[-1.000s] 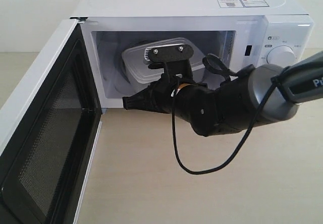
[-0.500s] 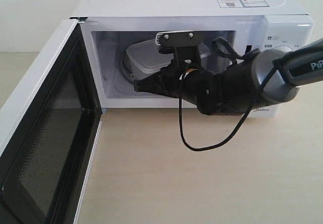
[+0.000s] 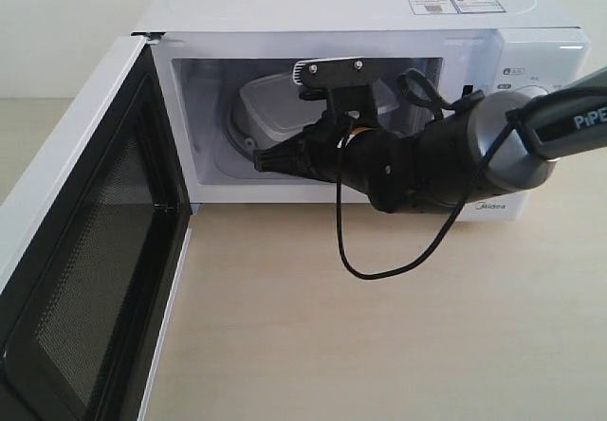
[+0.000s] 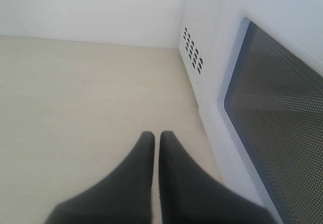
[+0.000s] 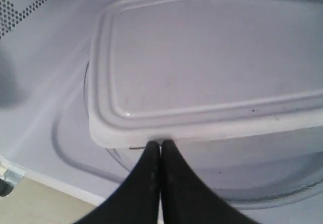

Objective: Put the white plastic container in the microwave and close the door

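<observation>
The closed, empty right tool (image 5: pixel 160 144) touches the white plastic container (image 5: pixel 212 57) just ahead; push slowly and straight, avoiding rotation.

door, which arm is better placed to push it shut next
Left, likely. The left claw sits shut beside the outer face of the open door, free to push. The right claw is inside the microwave at the white plastic container's edge and must back out first.
</observation>
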`<state>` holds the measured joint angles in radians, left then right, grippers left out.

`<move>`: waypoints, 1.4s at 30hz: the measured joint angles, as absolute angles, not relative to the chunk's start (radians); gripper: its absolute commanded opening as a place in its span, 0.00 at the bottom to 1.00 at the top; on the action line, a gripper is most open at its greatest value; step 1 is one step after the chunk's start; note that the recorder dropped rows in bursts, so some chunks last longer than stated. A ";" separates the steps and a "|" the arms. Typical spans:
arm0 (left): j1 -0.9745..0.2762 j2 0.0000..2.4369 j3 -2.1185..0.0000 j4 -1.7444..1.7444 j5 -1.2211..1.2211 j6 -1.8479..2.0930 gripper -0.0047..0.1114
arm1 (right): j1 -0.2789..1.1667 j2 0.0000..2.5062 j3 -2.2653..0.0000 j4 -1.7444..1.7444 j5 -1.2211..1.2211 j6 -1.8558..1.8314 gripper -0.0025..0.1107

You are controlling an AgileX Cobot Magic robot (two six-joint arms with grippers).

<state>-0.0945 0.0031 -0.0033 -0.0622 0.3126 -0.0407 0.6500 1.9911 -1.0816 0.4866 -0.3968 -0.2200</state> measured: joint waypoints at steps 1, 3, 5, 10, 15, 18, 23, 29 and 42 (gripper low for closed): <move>-0.094 0.003 -0.003 -0.062 0.313 -0.041 0.08 | 0.650 2.001 -1.090 0.487 -0.394 -0.220 0.02; -0.094 0.003 -0.003 -0.062 0.313 -0.041 0.08 | 0.650 2.013 -1.101 0.487 -0.390 -0.220 0.02; -0.094 0.003 -0.003 -0.062 0.313 -0.041 0.08 | 0.650 2.020 -1.107 0.487 -0.385 -0.220 0.02; -0.094 0.003 -0.003 -0.062 0.313 -0.041 0.08 | 0.650 2.020 -1.115 0.487 -0.387 -0.220 0.02; -0.094 0.003 -0.003 -0.062 0.313 -0.041 0.08 | 0.650 2.010 -1.115 0.487 -0.349 -0.218 0.02; -0.094 0.003 -0.003 -0.062 0.313 -0.041 0.08 | 0.664 1.962 -1.115 0.480 -0.347 -0.266 0.02; -0.094 0.003 -0.003 -0.062 0.313 -0.041 0.08 | 0.688 1.896 -1.115 0.483 -0.273 -0.307 0.02; -0.094 0.003 -0.003 -0.062 0.313 -0.041 0.08 | 0.728 1.894 -1.104 0.489 -0.205 -0.307 0.02; -0.094 0.003 -0.003 -0.062 0.313 -0.041 0.08 | 0.798 1.618 -0.761 0.526 -0.396 -0.312 0.02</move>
<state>-0.0945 0.0031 -0.0033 -0.0622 0.3126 -0.0407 0.7976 1.6182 -0.7607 0.5263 -0.3958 -0.3118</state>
